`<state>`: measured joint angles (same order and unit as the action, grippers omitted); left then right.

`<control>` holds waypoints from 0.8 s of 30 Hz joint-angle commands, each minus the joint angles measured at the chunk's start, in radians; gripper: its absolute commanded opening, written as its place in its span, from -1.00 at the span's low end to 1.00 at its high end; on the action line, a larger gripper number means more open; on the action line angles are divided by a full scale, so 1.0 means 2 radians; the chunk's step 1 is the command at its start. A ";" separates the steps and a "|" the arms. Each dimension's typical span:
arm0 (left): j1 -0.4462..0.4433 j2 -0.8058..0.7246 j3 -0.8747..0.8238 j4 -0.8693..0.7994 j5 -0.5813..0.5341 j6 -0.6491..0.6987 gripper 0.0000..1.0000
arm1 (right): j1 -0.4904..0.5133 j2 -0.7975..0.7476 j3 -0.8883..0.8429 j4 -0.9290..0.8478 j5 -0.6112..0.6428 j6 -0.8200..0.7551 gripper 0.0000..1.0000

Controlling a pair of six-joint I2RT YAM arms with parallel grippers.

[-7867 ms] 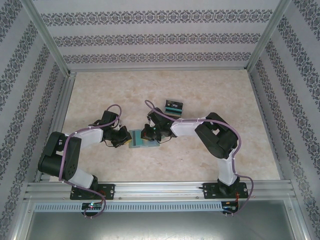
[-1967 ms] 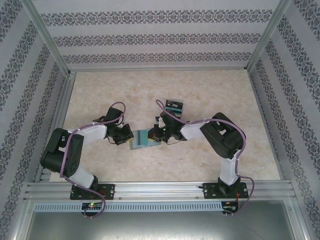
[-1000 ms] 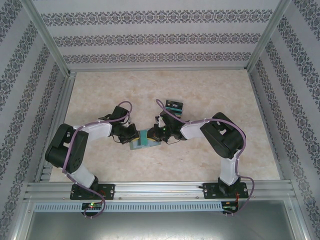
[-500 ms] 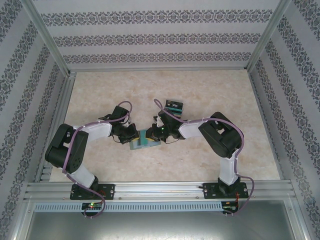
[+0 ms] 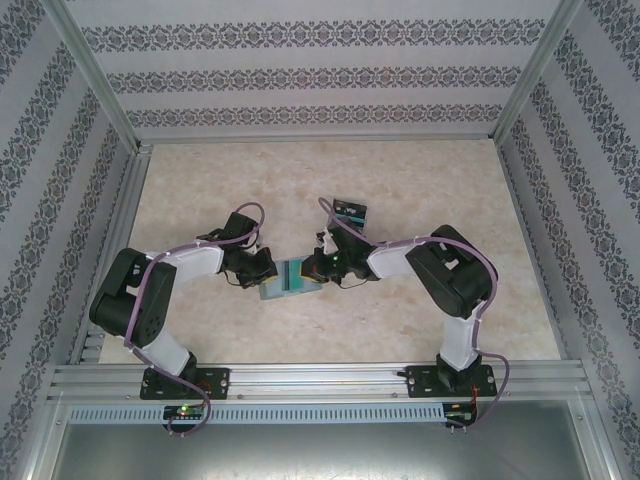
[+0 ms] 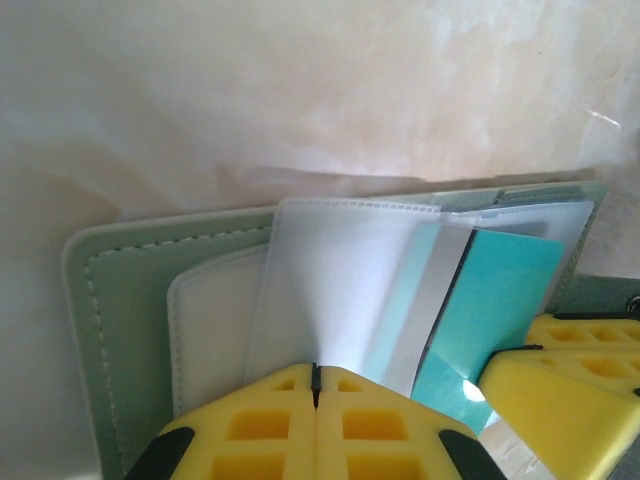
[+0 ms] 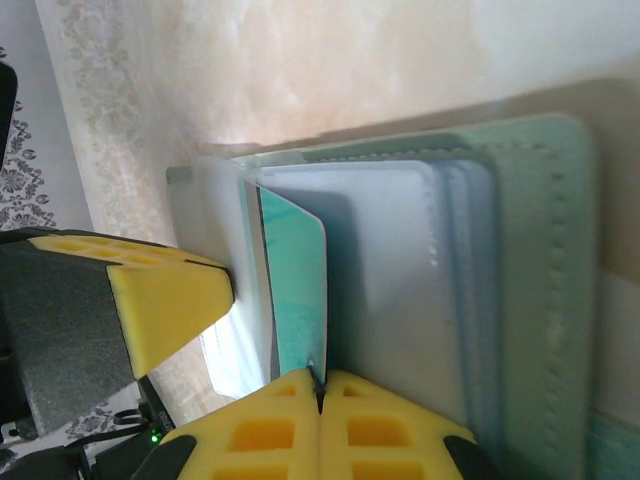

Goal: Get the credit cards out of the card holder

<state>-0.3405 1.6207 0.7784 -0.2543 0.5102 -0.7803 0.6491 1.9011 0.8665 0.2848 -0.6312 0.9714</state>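
Observation:
The dull-green card holder (image 5: 285, 284) lies open on the table between both arms. Its green cover (image 6: 110, 320) and clear sleeves fill the left wrist view. My left gripper (image 6: 315, 372) is shut on a clear plastic sleeve of the holder, at its left side (image 5: 268, 270). A teal credit card (image 7: 295, 270) sticks partway out of a sleeve, and my right gripper (image 7: 320, 382) is shut on its near edge. The same teal card (image 6: 500, 300) shows in the left wrist view beside the right gripper's yellow finger (image 6: 570, 375). Other credit cards (image 5: 348, 212) lie in a small pile behind the right gripper (image 5: 316, 268).
The marble-patterned table is walled on three sides by patterned panels, with metal posts (image 5: 100, 80) at the back corners. A metal rail (image 5: 320, 378) carrying both arm bases runs along the near edge.
The right gripper has closed its last bit onto the teal card and its wrist has shifted slightly right. The left arm holds still, shut on the sleeve.

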 commanded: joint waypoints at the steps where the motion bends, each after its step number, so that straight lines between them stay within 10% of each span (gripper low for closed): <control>1: -0.003 -0.007 -0.011 -0.031 -0.022 0.017 -0.91 | -0.016 -0.010 -0.022 -0.045 0.016 -0.020 -1.00; 14: -0.002 -0.031 0.001 -0.044 -0.019 0.014 -0.91 | -0.052 -0.114 -0.030 -0.138 0.011 -0.076 -1.00; 24: 0.003 -0.129 0.024 -0.118 -0.073 0.012 -0.41 | -0.057 -0.186 0.074 -0.335 0.079 -0.189 -1.00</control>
<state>-0.3393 1.4097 0.7956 -0.4034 0.4160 -0.7628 0.5449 1.5726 0.9371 -0.2085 -0.5507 0.7139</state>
